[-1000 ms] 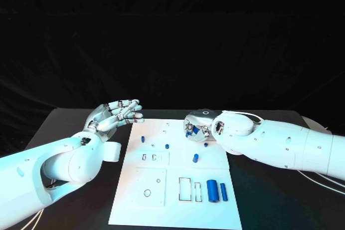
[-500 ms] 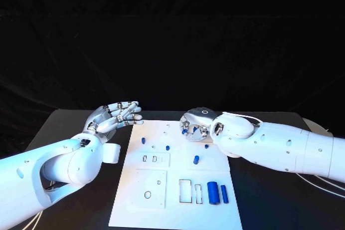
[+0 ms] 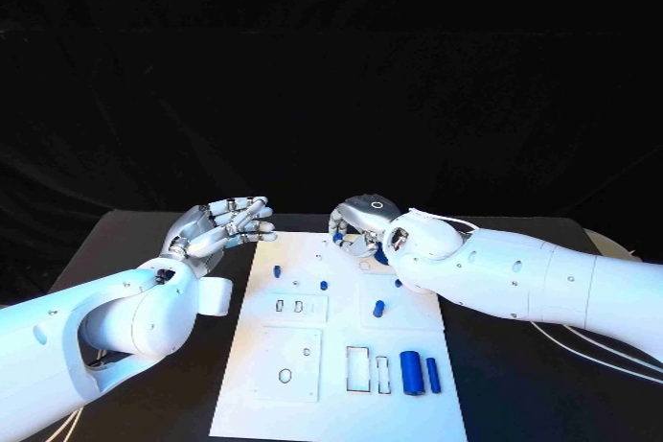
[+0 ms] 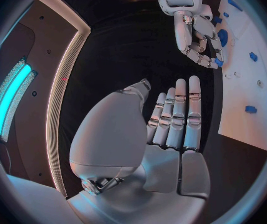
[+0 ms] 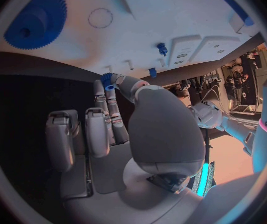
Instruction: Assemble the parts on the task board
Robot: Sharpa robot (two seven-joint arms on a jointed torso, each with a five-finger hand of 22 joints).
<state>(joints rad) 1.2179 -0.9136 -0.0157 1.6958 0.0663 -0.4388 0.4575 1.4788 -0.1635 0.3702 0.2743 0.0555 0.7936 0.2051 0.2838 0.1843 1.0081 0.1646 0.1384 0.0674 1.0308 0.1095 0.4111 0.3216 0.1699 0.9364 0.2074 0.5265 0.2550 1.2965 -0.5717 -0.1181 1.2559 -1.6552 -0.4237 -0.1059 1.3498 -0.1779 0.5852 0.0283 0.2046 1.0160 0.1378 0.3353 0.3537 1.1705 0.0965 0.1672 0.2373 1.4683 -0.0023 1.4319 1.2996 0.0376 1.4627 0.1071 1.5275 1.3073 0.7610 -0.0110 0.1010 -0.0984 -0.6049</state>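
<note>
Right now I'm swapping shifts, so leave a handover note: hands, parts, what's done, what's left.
Left hand: open, fingers spread, raised beside the task board's far left corner, holding nothing.
Right hand: over the board's far edge, pinching a small blue gear at its fingertips.
On the board: a large blue gear near the right hand, a thick blue cylinder and a thin blue pin lying by the rectangular slots, plus a few small blue pegs further up.
Done: small gear picked up.
Left: seat that gear, then assemble the loose cylinder and pin.
</note>
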